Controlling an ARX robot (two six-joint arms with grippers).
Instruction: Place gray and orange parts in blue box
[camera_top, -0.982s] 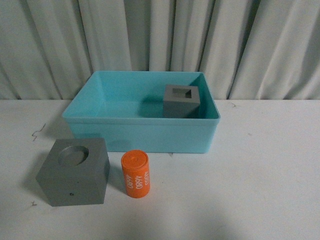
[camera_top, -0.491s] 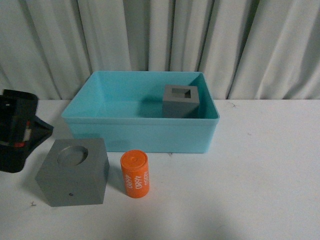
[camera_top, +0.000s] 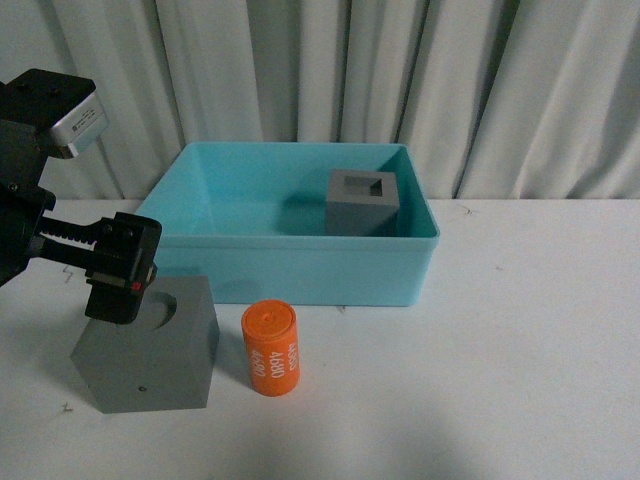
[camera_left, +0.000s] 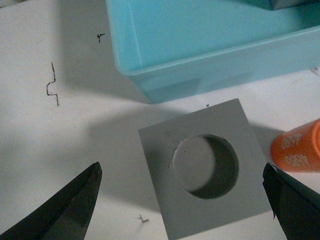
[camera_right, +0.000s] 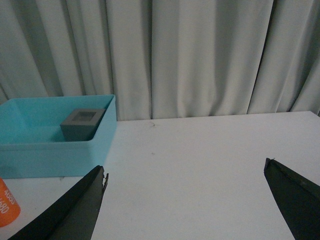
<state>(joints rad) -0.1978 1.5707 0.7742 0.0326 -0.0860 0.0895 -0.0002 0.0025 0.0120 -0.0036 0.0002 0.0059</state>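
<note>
On the white table (camera_top: 520, 350), in front of a pale pleated curtain (camera_top: 300, 70), sits the light turquoise-blue box (camera_top: 300, 270), and one gray cube with a square recess (camera_top: 363, 205) already stands upright inside it, in the far right corner as the front view shows it. Outside the box, just beside its near wall, the larger gray cube with a round recess (camera_top: 150, 360) rests on the table toward the left. The orange cylinder (camera_top: 271, 350) stands upright close to that cube's right side but apart from it, white digits running down its flank. The left gripper (camera_top: 120, 285) hangs over the round-recess cube, covering part of its top in the front view. In the left wrist view its jaws are spread wide, one dark tip on each side of the cube, and neither tip touches it. The right gripper (camera_right: 185, 167) shows only in its own wrist view, jaws likewise wide apart and empty, held above bare tabletop well to the right of the box.
</note>
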